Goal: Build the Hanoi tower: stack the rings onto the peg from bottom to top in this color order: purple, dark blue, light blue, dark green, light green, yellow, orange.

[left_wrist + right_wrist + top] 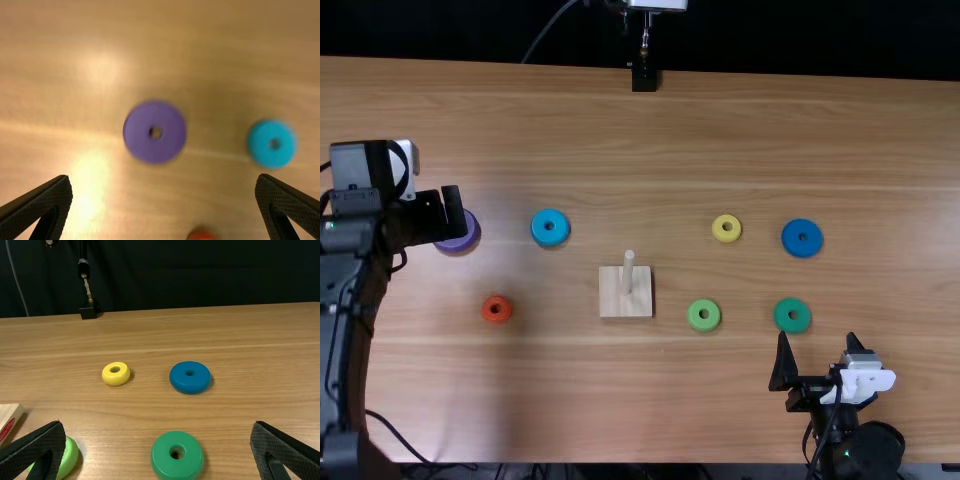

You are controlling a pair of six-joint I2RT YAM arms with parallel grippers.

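The left wrist view shows the whole purple ring (142,132), hole included, below and apart from the left gripper's (445,212) spread fingers, which partly cover it in the top view, while the right gripper (818,342), also spread, is near the dark green ring (792,326), and the peg (628,272) stands bare.

Left of the peg (629,272) lie three rings (550,238), two apparently farther back, one nearly level; right lie four more rings (704,325), two farther back, two nearly level.
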